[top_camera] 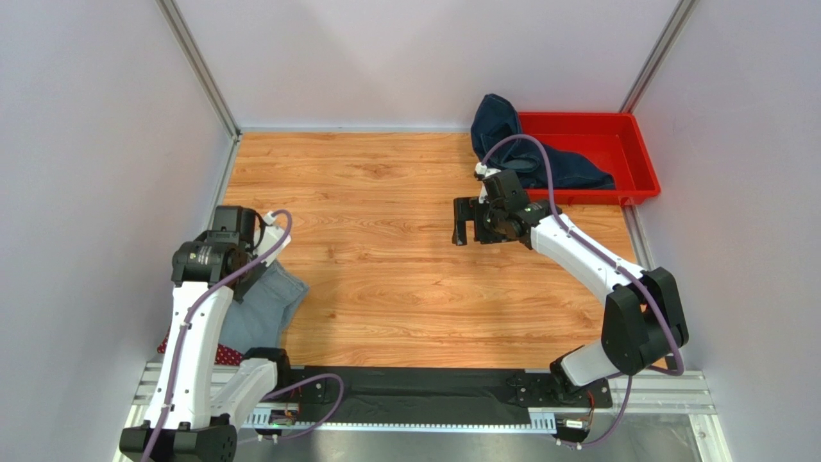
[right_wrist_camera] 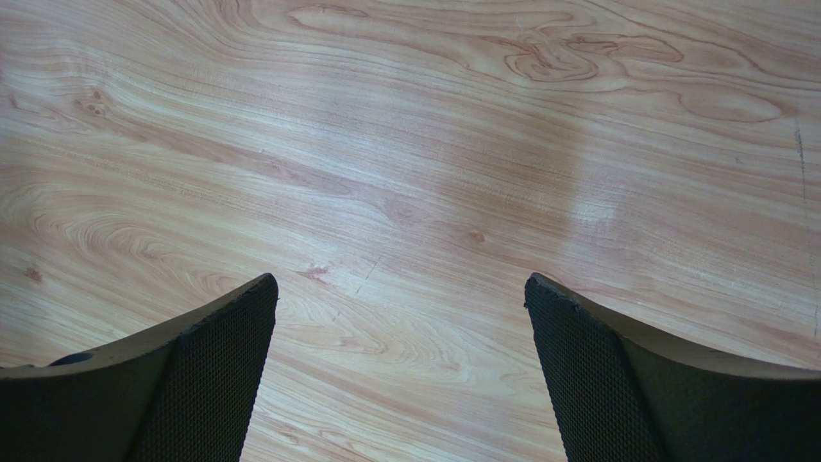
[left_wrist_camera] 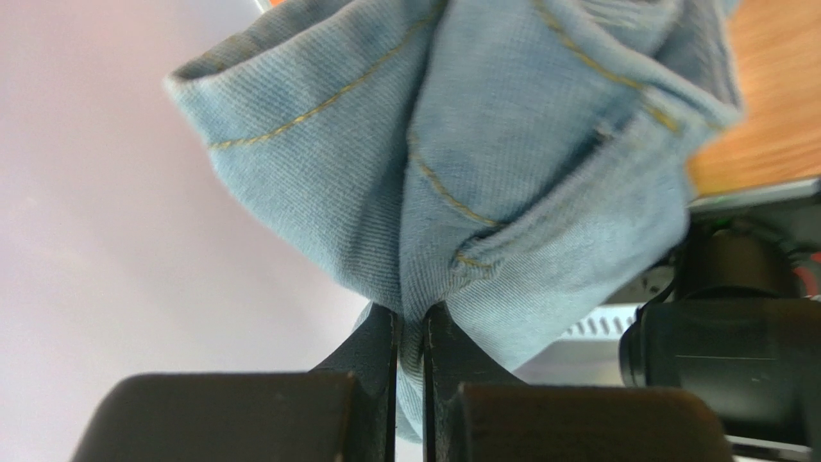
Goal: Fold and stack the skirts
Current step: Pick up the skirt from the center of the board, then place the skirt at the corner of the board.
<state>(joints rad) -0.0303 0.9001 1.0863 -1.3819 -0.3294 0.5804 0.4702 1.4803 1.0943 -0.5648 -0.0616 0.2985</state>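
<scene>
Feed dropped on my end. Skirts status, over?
Left gripper shut on light denim skirt, at left edge. Right gripper open, empty, over table. Navy skirt draped over red tray; dotted skirt under left arm. No obstruction seen.

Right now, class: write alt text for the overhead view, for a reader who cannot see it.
The left gripper pinches a light blue-grey denim skirt at near left, a dotted dark red skirt showing beside it. The right gripper hangs open over the wooden table; a dark navy skirt spills out of the red tray at far right.
</scene>
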